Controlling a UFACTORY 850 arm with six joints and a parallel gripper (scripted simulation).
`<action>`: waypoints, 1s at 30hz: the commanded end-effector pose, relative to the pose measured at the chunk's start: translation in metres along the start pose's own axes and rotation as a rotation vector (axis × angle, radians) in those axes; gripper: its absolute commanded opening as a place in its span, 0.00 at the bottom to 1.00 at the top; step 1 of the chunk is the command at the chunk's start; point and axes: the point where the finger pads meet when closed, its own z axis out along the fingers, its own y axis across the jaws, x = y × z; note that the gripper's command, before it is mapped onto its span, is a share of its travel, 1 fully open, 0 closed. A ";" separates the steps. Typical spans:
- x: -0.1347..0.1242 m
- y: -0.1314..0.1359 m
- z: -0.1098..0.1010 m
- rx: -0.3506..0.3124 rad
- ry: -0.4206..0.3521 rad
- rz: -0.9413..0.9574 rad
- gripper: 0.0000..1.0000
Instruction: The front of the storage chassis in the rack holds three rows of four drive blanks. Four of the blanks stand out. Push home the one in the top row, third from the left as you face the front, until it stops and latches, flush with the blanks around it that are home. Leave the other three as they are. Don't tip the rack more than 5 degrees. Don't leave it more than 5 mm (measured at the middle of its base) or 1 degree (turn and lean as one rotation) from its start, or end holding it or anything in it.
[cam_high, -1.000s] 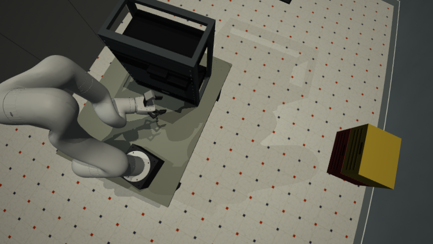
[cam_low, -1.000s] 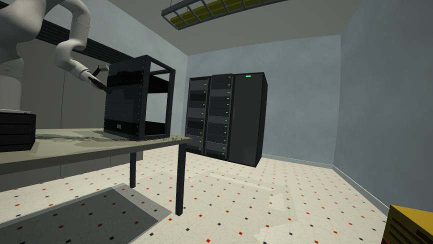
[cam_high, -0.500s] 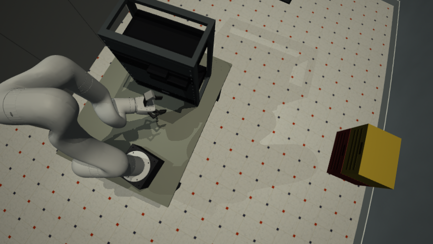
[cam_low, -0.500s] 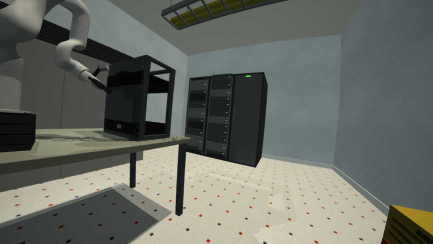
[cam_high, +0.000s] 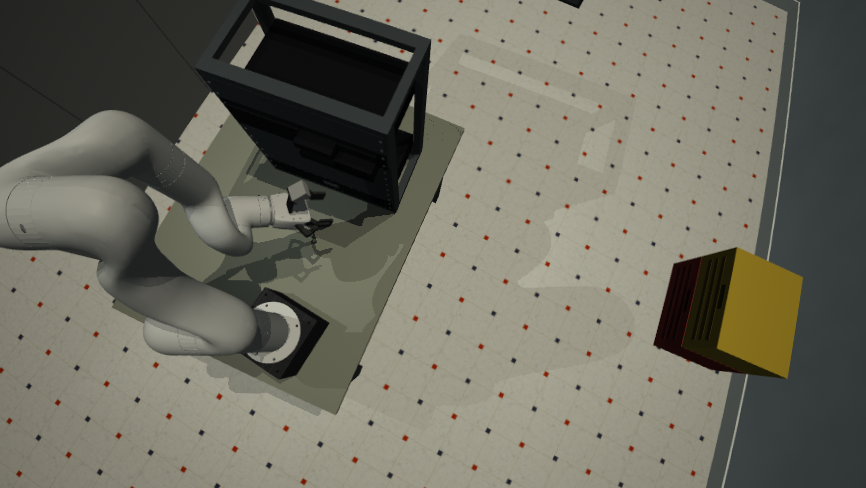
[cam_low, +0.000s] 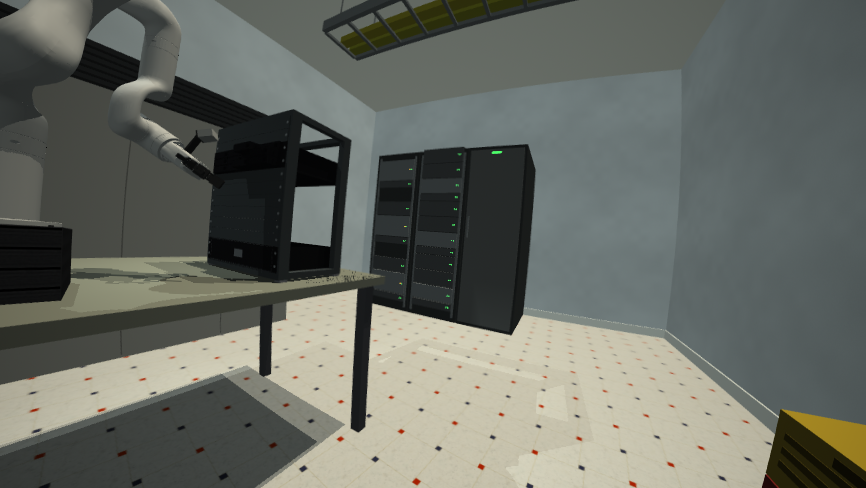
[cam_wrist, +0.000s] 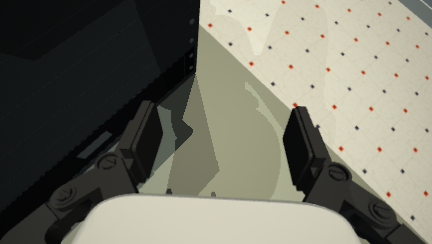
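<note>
The black open-frame rack (cam_high: 327, 90) stands on the olive table, with the storage chassis in its front face (cam_high: 330, 154). Some drive blanks (cam_high: 315, 142) stick out of that front, but the rows are too dark to tell apart. My gripper (cam_high: 315, 227) is open and empty, a short way in front of the rack's front face, toward its right side. In the exterior view the gripper (cam_low: 203, 171) sits level with the upper part of the rack (cam_low: 272, 193). In the wrist view the open fingers point down at the table, with the dark rack front (cam_wrist: 90, 75) at the left.
The arm's black base block (cam_high: 281, 333) stands on the same table (cam_high: 339, 266) near its front edge. A yellow and red crate (cam_high: 730, 312) sits on the floor far to the right. Tall server cabinets (cam_low: 454, 233) stand against the back wall.
</note>
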 end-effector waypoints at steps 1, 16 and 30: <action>0.000 0.000 0.000 0.000 0.001 0.001 1.00; 0.000 0.000 0.000 -0.001 -0.002 0.003 1.00; -0.005 0.004 0.002 -0.013 -0.025 0.021 1.00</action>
